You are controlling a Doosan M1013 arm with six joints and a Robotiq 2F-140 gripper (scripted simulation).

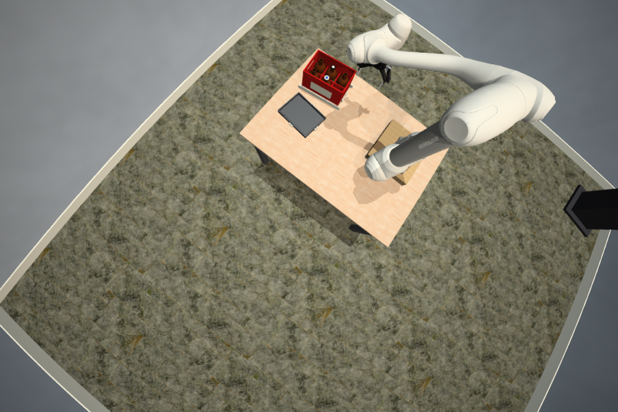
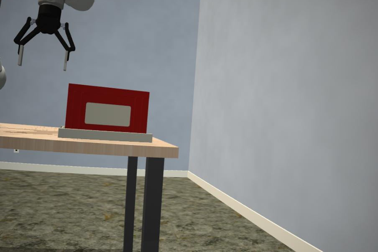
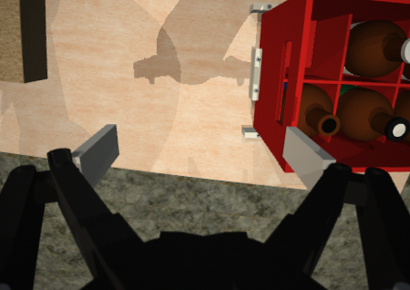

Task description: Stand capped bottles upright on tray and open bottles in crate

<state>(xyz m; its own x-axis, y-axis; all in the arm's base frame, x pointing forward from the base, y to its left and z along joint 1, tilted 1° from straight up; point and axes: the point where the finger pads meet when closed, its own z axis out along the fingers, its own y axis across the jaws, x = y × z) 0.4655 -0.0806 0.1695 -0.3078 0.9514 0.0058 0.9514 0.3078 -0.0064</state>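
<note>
A red crate [image 1: 323, 76] stands at the table's far corner and holds several brown bottles. In the wrist view the crate [image 3: 337, 77] is at the right. In it I see an open-necked bottle [image 3: 327, 125], a bottle with a white cap [image 3: 399, 129] and another bottle [image 3: 374, 49] cut off by the frame edge. The dark grey tray [image 1: 301, 115] lies flat beside the crate with nothing on it. My gripper [image 1: 381, 73] is open and empty. It hangs well above the table edge, beside the crate [image 2: 106, 108], fingers pointing down [image 2: 42, 62].
A grey rail [image 2: 104, 135] and small brackets [image 3: 256, 73] sit around the crate's foot. A wooden block [image 1: 394, 147] carries the arm's base on the table's right side. The table edge and floor lie under my fingers.
</note>
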